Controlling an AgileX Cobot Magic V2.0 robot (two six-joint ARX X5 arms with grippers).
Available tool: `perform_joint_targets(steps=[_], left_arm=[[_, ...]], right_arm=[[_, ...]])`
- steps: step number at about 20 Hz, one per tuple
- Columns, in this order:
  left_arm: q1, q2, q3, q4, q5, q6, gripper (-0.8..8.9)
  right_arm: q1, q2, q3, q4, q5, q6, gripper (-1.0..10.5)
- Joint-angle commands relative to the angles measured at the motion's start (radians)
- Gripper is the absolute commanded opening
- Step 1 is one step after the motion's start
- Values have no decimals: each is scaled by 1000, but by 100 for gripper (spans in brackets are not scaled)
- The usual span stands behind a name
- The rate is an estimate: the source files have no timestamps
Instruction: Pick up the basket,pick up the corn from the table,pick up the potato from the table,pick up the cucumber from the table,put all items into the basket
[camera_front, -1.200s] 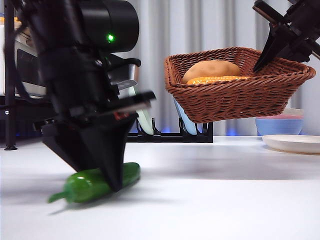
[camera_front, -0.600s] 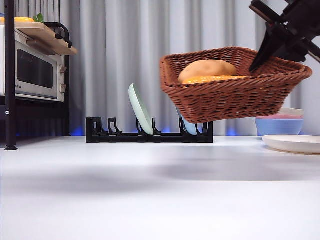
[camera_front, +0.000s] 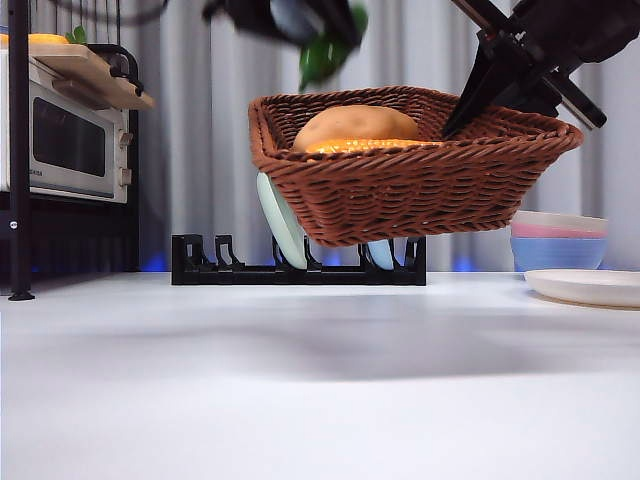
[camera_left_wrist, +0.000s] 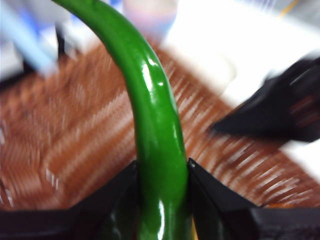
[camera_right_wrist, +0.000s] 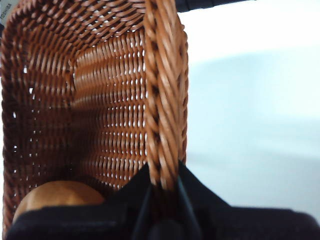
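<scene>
Left gripper (camera_front: 300, 15) is blurred and cut off by the top edge of the front view; only a scrap of the glossy dark green cucumber (camera_front: 322, 55) shows under it. Left wrist view is smeared but readable: the cucumber (camera_left_wrist: 156, 145) is clamped between the two black jaws, its tapered end curving away over the brown woven wicker basket (camera_left_wrist: 80, 135). Right gripper (camera_front: 470, 105) enters from the upper right, partly out of frame; in its wrist view the jaws pinch the braided rim of the basket (camera_right_wrist: 162, 100). Basket (camera_front: 410, 180) hangs clear of the white table (camera_front: 320, 390), tilted, right side higher. Inside, the large tan-brown oval potato (camera_front: 355, 125) lies near the left wall, with a thin strip of the orange-yellow corn (camera_front: 370, 146) just above the rim in front of it, mostly hidden. Far side: black dish rack (camera_front: 300, 265) holding a pale green plate (camera_front: 280, 225), partly behind the basket; white microwave (camera_front: 65, 140) on a dark shelf at left; stacked pastel bowls (camera_front: 558, 240) and a white plate (camera_front: 585, 287) at right; grey curtain (camera_front: 200, 150) behind.
</scene>
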Motion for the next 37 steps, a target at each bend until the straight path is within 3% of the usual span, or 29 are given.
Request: perform_joint_targets(steps=[1,4,5,7,8,13,18,25,29,31,34,37], left_arm=[[6,39,-6,-2,-25,-10,-7],[7,53,-6,-11,-59,2,3],[7,53,-6,-11,-58,16,59],[7,53,-6,-11,-57,16,421],[8,53,-6,-14,-57,16,540],[9,17,7,-73,-62,16,539],[9,-98,114,-240,-75,18,534],[9,-264,191,-321,-76,17,534],[9,-323,191,-345,-76,17,534],[9,-337,191,-363,-77,18,534],[9,-338,191,-401,-87,44,533],[9,-338,191,-465,-166,80,490]], right_arm=[[0,-2,10,18,-8,21,-17],[0,-2,10,18,-8,21,-17],[0,-2,10,18,-8,21,-17],[0,-2,10,18,-8,21,-17],[0,-2,10,18,-8,22,-17],[0,-1,10,18,-8,33,-17],[-13,35,10,30,-1,75,-17],[-16,254,10,60,-2,172,-17],[-16,350,10,51,-2,177,-17],[-16,356,10,45,-2,152,83],[-18,327,10,43,-1,140,448],[-24,231,10,20,-1,86,472]])
